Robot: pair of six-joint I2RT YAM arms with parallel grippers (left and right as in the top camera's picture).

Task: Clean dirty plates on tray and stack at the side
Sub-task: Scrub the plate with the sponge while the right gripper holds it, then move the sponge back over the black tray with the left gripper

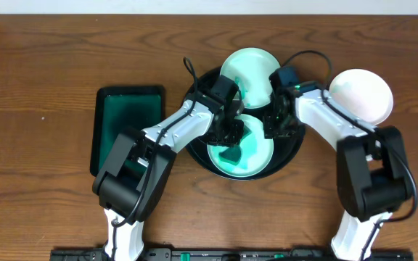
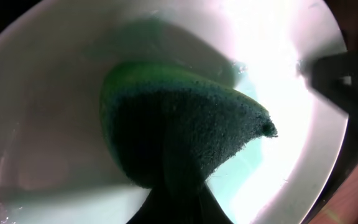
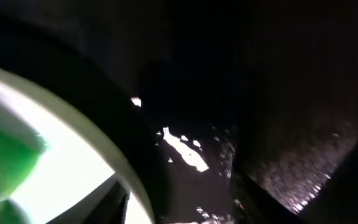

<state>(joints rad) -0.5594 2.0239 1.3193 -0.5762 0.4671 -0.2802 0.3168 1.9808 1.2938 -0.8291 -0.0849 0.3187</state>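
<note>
A brown wood-grain table is filling the overhead view. 1 pale strip is running along its far edge, wall or floor unclear.

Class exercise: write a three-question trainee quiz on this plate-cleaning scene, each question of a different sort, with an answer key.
1. True or false: the left gripper holds a sponge.
2. How many plates lie on the black tray? A one, B two, C three.
3. Fill in: in the overhead view, the white plate off the tray rests on the table to the tray's ____.
Key: 1 true; 2 B; 3 right.
</note>
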